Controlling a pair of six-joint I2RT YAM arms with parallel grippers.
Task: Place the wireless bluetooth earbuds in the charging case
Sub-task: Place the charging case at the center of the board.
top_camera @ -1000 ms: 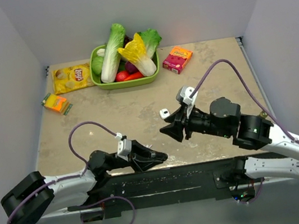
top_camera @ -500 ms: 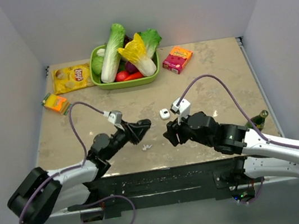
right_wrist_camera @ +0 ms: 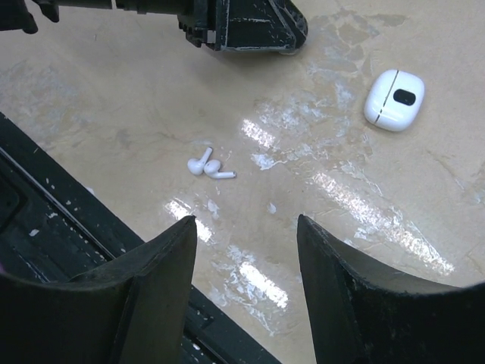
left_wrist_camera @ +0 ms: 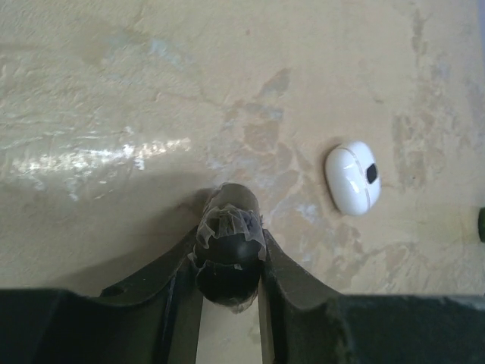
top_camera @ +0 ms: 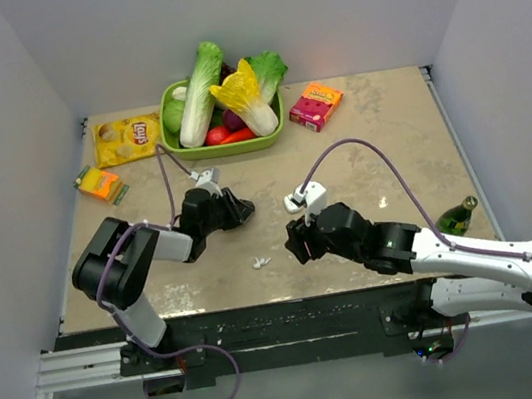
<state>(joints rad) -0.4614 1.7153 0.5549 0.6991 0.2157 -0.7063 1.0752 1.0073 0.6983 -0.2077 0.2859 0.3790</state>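
My left claw (left_wrist_camera: 229,227) was partly closed with a small dark object in it, its tips low over the table (top_camera: 377,131). The charging case (left_wrist_camera: 352,179) lay closed just to the right of those tips, apart from them. My right claw (right_wrist_camera: 246,224) stood about half open and empty. The two earbuds (right_wrist_camera: 211,164) lay side by side on the table, left of it and nearer than the case. From above, the case probably sat just beside my right wrist.
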